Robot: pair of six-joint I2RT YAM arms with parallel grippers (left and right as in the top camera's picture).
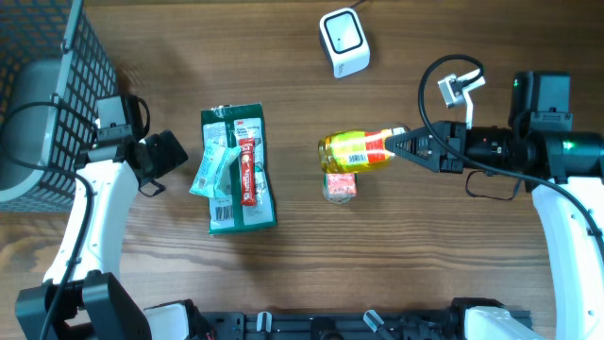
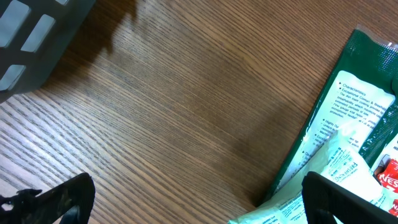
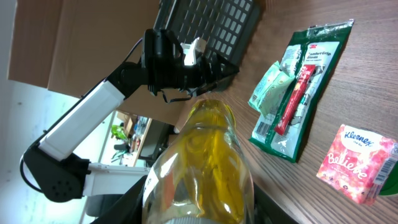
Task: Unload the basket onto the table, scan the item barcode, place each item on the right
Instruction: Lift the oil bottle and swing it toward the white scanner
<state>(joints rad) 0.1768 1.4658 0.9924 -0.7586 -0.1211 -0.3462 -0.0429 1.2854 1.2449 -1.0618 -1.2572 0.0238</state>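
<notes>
Wooden tabletop (image 1: 444, 274) is bearing the goods. Right end effector (image 1: 404, 142) is grasping the yellow bottle (image 1: 357, 150) at one end, level, apart from the white scanner (image 1: 343, 42). Left end effector (image 1: 168, 162) is hanging released near the green packet (image 1: 236, 212).

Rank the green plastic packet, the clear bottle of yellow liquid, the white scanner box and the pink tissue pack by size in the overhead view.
1. green plastic packet
2-3. clear bottle of yellow liquid and white scanner box look alike; the held bottle is nearer the camera.
4. pink tissue pack, partly under the bottle.
</notes>
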